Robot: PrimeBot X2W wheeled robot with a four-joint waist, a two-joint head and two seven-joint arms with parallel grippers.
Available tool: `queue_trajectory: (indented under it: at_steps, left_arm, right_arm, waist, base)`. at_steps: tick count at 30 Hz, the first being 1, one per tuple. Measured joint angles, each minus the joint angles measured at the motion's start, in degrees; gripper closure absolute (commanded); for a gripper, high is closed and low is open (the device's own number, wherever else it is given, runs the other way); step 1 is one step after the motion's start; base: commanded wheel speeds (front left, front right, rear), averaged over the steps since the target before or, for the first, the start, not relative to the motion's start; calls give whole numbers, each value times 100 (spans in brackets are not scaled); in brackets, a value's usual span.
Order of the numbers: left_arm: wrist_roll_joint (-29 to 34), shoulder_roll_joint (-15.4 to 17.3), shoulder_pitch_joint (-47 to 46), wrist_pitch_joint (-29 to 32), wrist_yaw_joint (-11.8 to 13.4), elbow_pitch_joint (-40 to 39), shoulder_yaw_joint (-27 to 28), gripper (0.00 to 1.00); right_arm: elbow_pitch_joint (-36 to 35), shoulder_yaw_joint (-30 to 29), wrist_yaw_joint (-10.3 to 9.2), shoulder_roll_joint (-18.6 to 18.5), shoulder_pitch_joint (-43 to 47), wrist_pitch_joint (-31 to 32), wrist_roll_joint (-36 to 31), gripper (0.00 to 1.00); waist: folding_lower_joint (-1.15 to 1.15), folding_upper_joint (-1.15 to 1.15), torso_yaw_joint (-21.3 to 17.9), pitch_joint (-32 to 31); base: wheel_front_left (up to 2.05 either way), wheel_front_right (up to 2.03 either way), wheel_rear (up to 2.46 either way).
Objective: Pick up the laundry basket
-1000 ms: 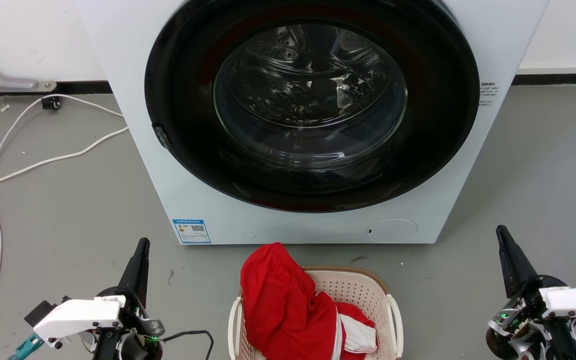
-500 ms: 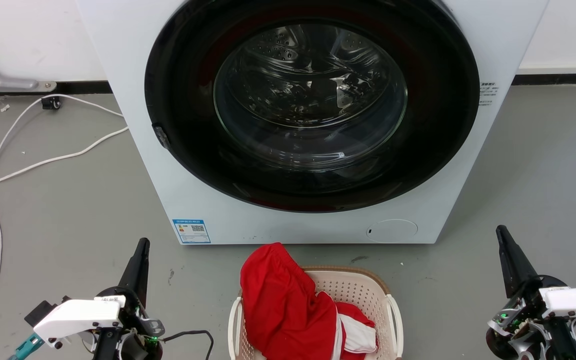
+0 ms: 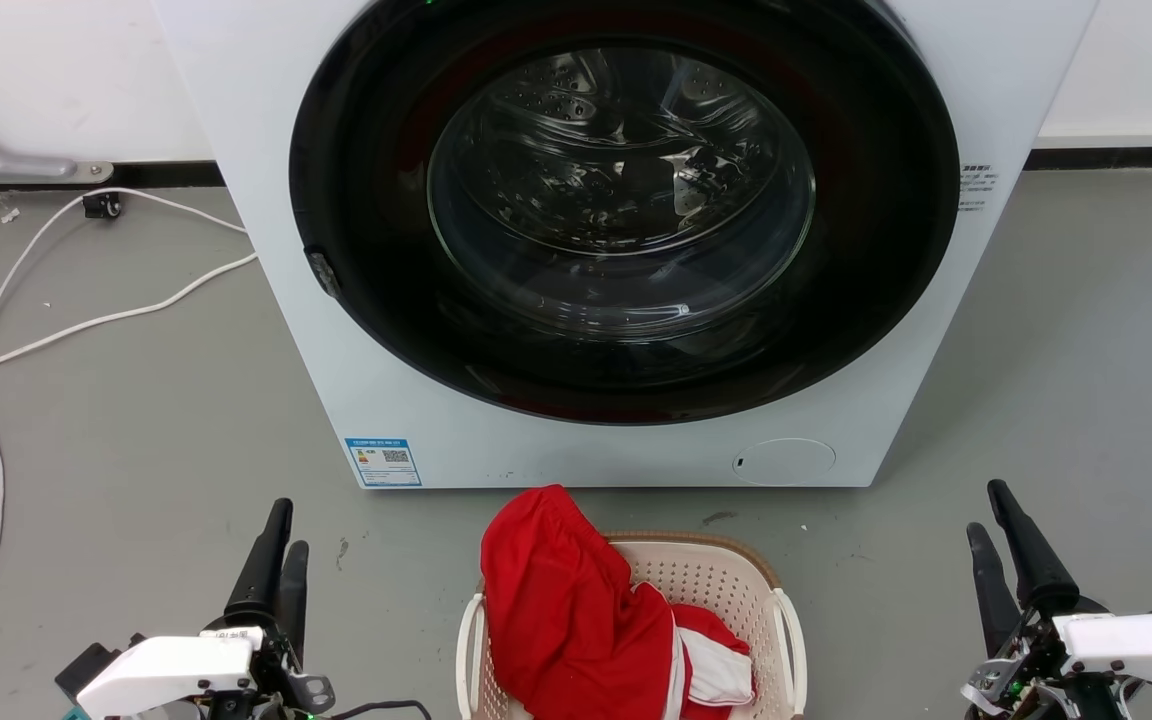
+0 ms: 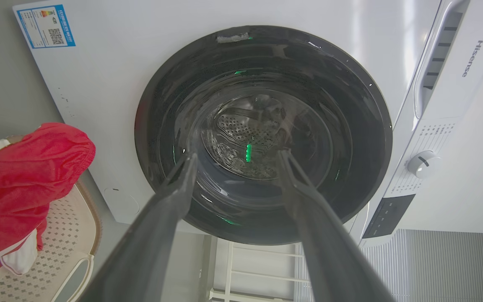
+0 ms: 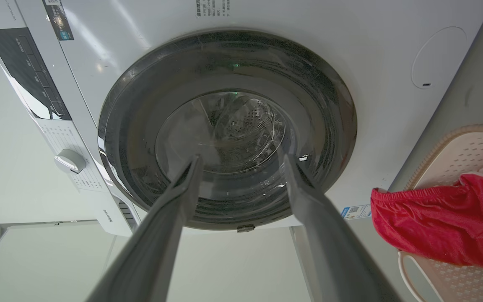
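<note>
The laundry basket [image 3: 748, 572] is cream with perforated walls, a brown rim and white loop handles. It stands on the floor in front of the washer, at the bottom middle of the head view. A red and white garment [image 3: 566, 610] is heaped in it and hangs over its far left rim. My left gripper [image 3: 286, 528] is open and empty, a little to the basket's left. Off to the basket's right, my right gripper [image 3: 986, 510] is also open and empty. The left wrist view has the basket [image 4: 71, 235] at lower left, past the left gripper [image 4: 235, 161]. The right wrist view has the basket [image 5: 461, 153] at the right, beside the right gripper [image 5: 241, 159].
A white front-loading washer [image 3: 266, 120] with a shut round glass door [image 3: 621, 190] stands just behind the basket. White cables [image 3: 86, 325] trail over the grey floor at the left. Bare grey floor [image 3: 1086, 350] lies to the right of the washer.
Both grippers have sunk toward the bottom edge of the head view and opened, so that each now shows two separate fingers. The basket and garment have not moved.
</note>
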Motion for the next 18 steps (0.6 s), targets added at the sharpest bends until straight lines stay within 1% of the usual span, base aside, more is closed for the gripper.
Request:
queue_trajectory:
  at_steps: [10, 18]
  left_arm:
    - [296, 1, 69, -267, 0, -118, 107, 0]
    - [818, 2, 88, -457, 33, -151, 431, 0]
  right_arm:
    - [-11, 37, 0, 0, 16, -258, -385, 0]
    - [-88, -3, 0, 0, 15, -456, -1225, 0]
  waist:
    - [0, 0, -1, 2]
    - [0, 0, -4, 1]
  base:
    - [0, 0, 0]
    - [0, 0, 0]
